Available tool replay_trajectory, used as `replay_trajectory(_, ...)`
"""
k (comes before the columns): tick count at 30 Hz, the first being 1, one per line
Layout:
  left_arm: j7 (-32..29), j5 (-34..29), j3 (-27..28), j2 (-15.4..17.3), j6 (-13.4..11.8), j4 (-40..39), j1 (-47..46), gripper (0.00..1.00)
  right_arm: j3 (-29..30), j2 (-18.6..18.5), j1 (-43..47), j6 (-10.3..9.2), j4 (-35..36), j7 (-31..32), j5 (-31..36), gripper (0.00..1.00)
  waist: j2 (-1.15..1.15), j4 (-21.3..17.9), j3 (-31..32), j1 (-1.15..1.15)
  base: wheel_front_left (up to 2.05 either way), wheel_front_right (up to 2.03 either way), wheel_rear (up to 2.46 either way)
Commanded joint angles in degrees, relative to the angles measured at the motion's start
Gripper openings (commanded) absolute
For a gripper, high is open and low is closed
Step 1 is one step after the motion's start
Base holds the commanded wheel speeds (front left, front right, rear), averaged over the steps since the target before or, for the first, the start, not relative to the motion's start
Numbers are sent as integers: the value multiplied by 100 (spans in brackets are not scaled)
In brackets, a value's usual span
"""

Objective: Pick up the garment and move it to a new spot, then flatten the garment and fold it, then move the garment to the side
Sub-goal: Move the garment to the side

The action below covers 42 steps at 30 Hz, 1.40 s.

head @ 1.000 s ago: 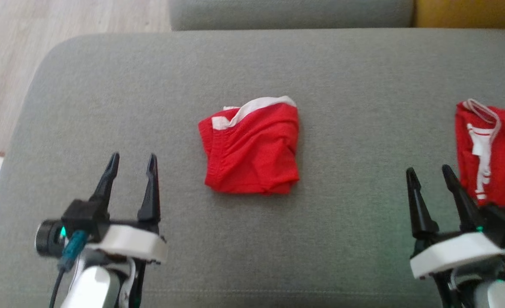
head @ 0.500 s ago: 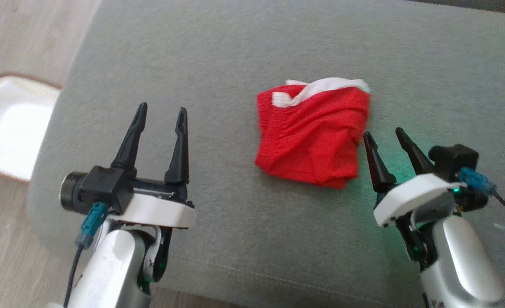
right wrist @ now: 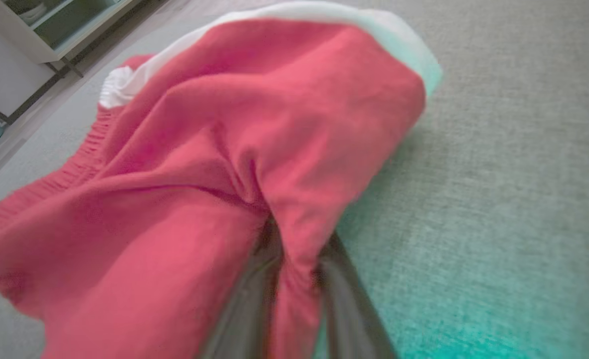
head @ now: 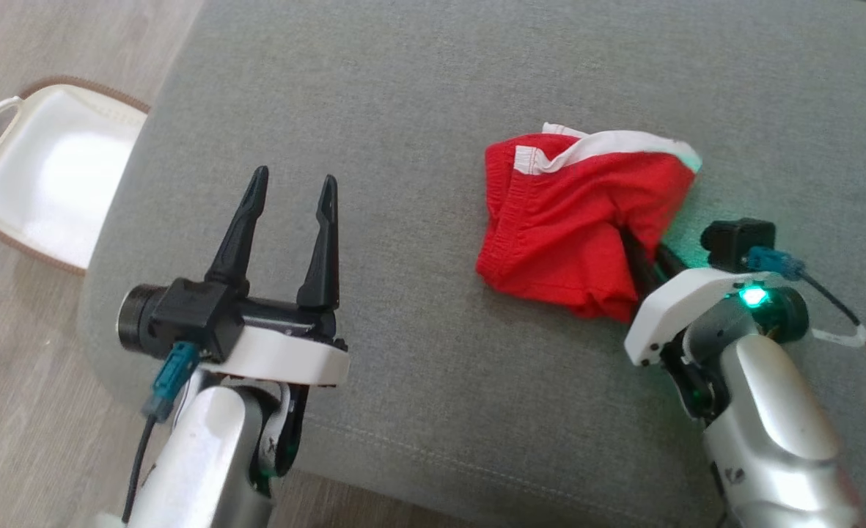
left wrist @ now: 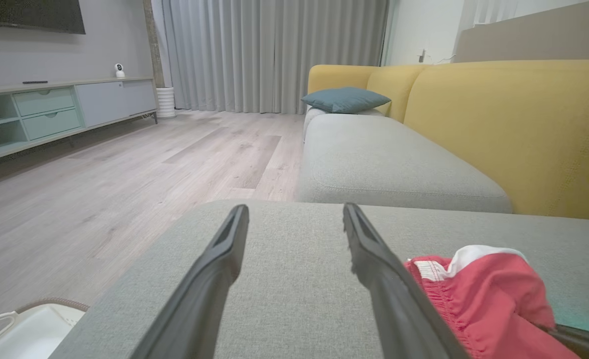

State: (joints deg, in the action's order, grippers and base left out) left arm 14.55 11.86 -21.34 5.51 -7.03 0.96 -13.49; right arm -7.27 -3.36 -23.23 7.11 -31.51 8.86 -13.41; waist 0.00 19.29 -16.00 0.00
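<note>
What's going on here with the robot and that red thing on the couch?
A two-armed robot is working on a red garment with white trim, which lies bunched on a grey sofa cushion. Its right gripper pinches a fold at the garment's near right edge, with cloth caught between the fingers. The left gripper hovers open over bare cushion to the left, touching nothing. A white basket sits on the floor beside the cushion.

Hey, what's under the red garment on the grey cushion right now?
The grey cushion lies beneath the red garment. At one edge the right gripper has its fingers pushed into a fold, with cloth pinched between them. Their tips are covered by fabric.
</note>
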Motion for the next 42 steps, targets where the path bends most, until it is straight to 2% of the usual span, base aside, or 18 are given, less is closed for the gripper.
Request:
replay_trajectory(1,43,-64,237,60,21,-216,-206,100,-232,46,41,37,88,19,-20,0,0,-58,10,0,0,0,0)
replay_trajectory(5,44,-148,270,82,48,-213,-166,100,-491,47,127,37,378,-139,142,0,0,-322,44,0,0,0,0)
replay_trajectory(11,44,-230,344,210,90,-288,-134,100,-771,-87,413,37,1086,-178,240,0,0,-1140,17,0,0,0,0)
replay_trajectory(18,27,-296,301,354,174,-375,-219,100,-835,-540,771,37,1811,-36,110,0,0,-2233,-91,0,0,0,0)
replay_trajectory(24,-135,-377,169,446,255,-516,-338,100,-791,-1111,972,37,2175,87,102,0,0,-2964,-288,0,0,0,0)
replay_trajectory(25,-135,-377,169,446,255,-516,-338,100,-791,-1111,972,37,2175,87,102,0,0,-2964,-288,0,0,0,0)
replay_trajectory(29,-268,-444,93,519,314,-622,-479,100,-706,-1494,868,37,2264,73,146,0,0,-3263,-524,0,0,0,0)
replay_trajectory(33,-414,-529,23,599,381,-747,-713,100,-569,-2086,351,37,2112,-74,220,0,0,-3468,-872,0,0,0,0)
replay_trajectory(35,-481,-593,-16,638,405,-819,-856,100,-303,-2353,-20,37,1963,-197,274,0,0,-3542,-1084,0,0,0,0)
replay_trajectory(42,-575,-686,-139,676,523,-922,-1241,100,301,-2674,-653,37,1469,-369,418,0,0,-3604,-1579,0,0,0,0)
